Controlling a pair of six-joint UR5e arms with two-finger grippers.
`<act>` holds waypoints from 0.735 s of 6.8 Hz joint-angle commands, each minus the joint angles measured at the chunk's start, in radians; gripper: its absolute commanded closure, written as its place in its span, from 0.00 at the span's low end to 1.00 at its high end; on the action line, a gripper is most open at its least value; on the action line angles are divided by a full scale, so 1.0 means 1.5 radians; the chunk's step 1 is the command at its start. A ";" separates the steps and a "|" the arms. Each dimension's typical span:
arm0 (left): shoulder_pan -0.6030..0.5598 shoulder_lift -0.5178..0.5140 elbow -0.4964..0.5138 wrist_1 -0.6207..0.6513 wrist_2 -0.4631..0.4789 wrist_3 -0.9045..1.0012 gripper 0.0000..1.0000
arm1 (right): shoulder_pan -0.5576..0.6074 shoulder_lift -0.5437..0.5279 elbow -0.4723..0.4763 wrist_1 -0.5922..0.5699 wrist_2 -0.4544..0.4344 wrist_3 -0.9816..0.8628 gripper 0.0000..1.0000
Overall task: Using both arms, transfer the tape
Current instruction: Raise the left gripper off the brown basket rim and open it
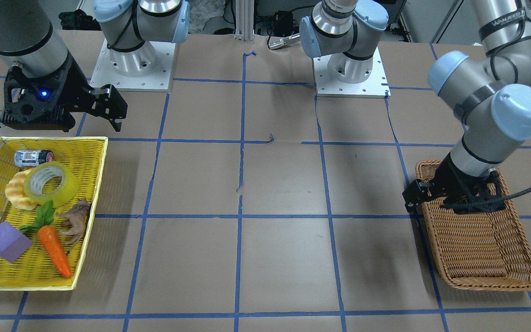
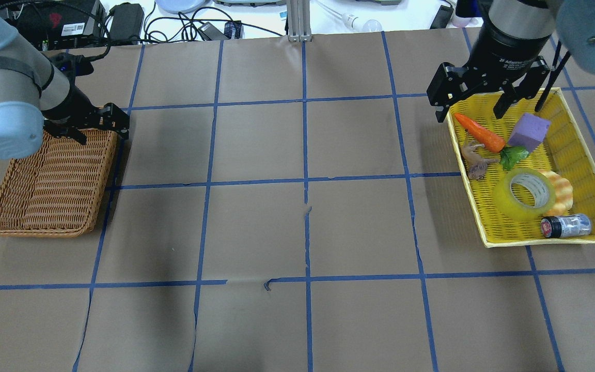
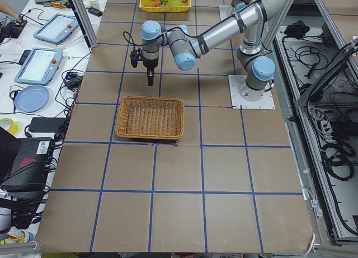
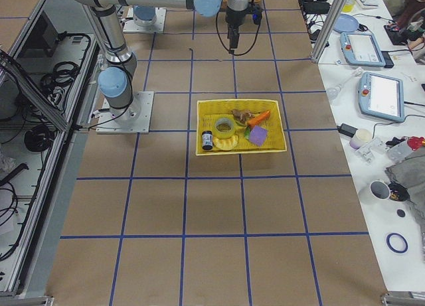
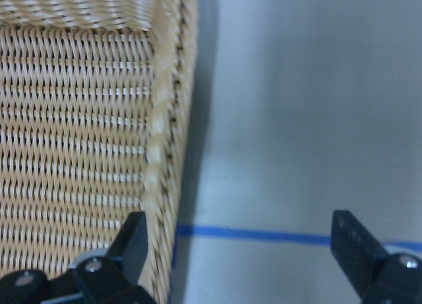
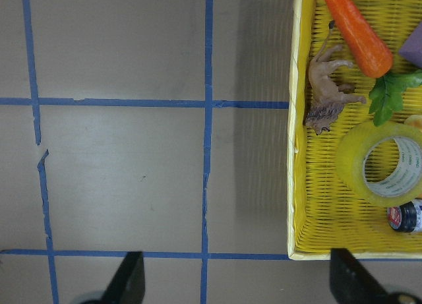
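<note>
The tape (image 2: 525, 195) is a yellow translucent roll with a white printed core. It lies in the yellow basket (image 2: 488, 243), leaning on a pale ridged croissant toy (image 2: 562, 190). It also shows in the front view (image 1: 51, 183) and the right wrist view (image 6: 386, 162). My right gripper (image 2: 469, 112) is open and empty, raised over the basket's far corner, apart from the tape. My left gripper (image 2: 100, 129) is open and empty above the far right corner of the brown wicker basket (image 2: 44, 191); the left wrist view shows its jaws wide over the basket's rim (image 5: 161, 152).
The yellow basket also holds a toy carrot (image 2: 478, 133), a purple block (image 2: 529, 130), a small lion figure (image 2: 475, 160) and a small can (image 2: 566, 226). The table is brown paper with a blue tape grid. Both arm bases stand at the robot's edge.
</note>
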 commanded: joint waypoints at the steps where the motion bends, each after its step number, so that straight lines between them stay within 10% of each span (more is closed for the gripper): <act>1: -0.019 0.057 0.085 -0.196 0.004 -0.003 0.00 | 0.001 0.000 0.000 0.001 -0.005 0.000 0.00; 5: -0.130 0.091 0.096 -0.235 0.032 -0.042 0.00 | 0.000 0.002 0.001 0.000 -0.005 0.000 0.00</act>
